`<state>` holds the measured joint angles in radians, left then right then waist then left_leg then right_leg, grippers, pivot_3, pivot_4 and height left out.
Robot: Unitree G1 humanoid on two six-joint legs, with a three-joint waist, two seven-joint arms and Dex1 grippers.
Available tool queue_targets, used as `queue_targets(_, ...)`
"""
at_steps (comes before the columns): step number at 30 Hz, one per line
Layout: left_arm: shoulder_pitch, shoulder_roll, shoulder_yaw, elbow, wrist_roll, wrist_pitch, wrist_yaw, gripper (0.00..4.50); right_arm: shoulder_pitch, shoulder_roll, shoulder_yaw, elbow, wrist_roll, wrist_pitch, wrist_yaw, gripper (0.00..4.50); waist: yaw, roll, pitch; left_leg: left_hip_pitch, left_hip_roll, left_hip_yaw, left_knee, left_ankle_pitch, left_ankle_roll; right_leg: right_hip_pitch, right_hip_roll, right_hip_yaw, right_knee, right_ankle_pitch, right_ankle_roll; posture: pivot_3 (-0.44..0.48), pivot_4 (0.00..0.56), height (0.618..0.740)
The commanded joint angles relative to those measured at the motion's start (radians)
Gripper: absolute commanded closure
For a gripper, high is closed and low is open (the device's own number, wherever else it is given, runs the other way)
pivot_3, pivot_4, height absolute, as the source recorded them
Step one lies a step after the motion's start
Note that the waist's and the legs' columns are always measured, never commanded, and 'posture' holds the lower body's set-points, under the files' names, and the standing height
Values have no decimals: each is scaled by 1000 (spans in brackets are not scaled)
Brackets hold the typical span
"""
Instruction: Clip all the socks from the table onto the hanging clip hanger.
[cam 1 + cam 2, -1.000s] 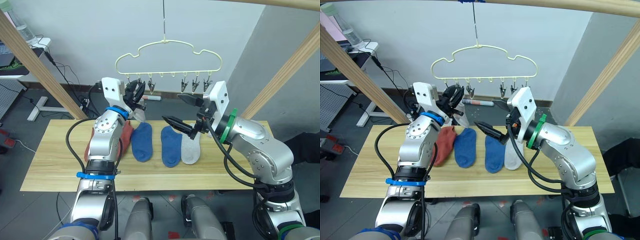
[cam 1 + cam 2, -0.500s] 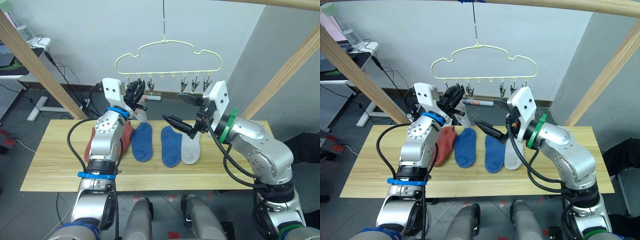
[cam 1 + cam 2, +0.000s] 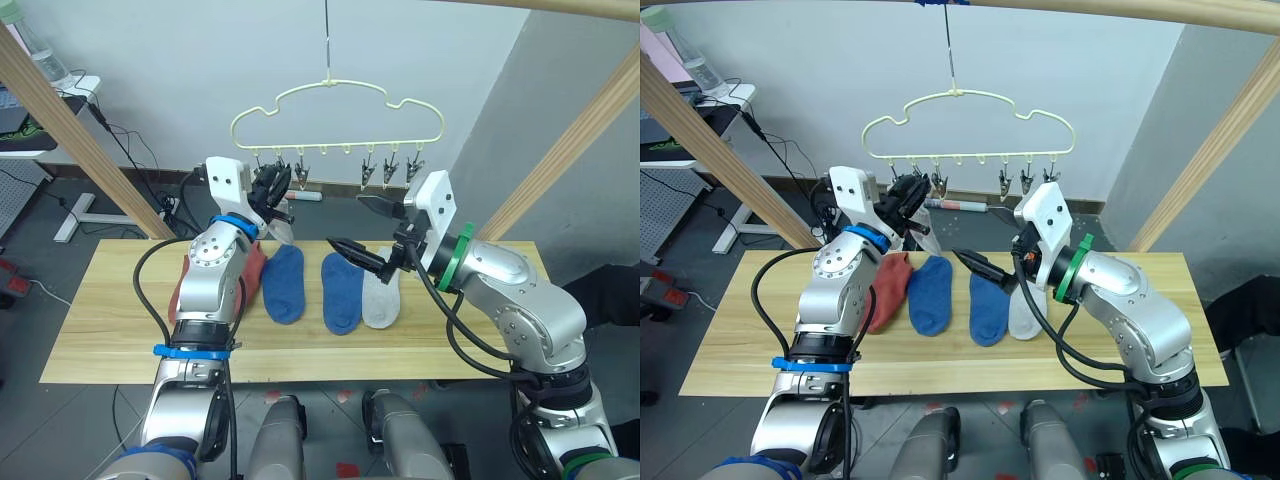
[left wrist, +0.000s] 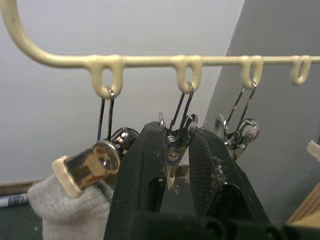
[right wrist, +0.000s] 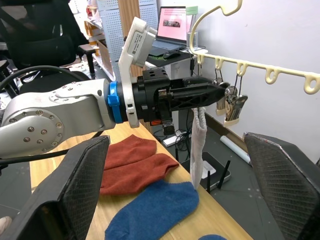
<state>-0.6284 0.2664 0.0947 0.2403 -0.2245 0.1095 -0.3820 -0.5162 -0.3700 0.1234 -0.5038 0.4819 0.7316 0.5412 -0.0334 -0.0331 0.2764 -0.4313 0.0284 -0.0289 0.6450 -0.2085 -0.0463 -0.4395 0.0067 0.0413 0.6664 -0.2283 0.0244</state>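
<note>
The cloud-shaped clip hanger (image 3: 337, 112) hangs by its thin hook above the far edge of the table (image 3: 110, 330), silver clips dangling along its lower bar. The left gripper (image 4: 178, 150) is raised to the bar's left end, its two black fingers pinching the second clip (image 4: 172, 160) from the left. A light grey sock (image 5: 198, 145) hangs down from that spot, its top up by the first clip (image 4: 92, 164) right beside the fingers; whether a clip actually bites it I cannot tell. The right gripper (image 3: 366, 224) hovers above the table with its fingers spread wide, holding nothing. On the planks below lie the rust-red socks (image 5: 135, 165) on the left, then two blue socks (image 3: 284, 284) side by side, then another light grey sock (image 3: 381, 297) just beside the right-hand blue one
</note>
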Motion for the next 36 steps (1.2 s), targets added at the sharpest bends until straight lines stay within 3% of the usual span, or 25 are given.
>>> queue_targets(1, -5, 2, 7, -43, 7, -20, 10, 2723, 2, -2, 4, -24, -5, -23, 3, 0, 0, 0, 0, 0, 0, 0, 0, 0, 0, 0, 0, 0, 0, 0, 0, -53, 253, 740)
queue_targets(7, -26, -2, 6, -10, 11, -31, 13, 1092, 2, -5, 6, -23, -4, -27, 2, 0, 0, 0, 0, 0, 0, 0, 0, 0, 0, 0, 0, 0, 0, 0, 0, -58, 249, 740)
queue_targets(36, -75, 3, 14, 63, 58, -113, 78, 1092, 11, -7, 4, -39, 3, -20, -20, 0, 0, 0, 0, 0, 0, 0, 0, 0, 0, 0, 0, 0, 0, 0, 0, -68, 256, 740)
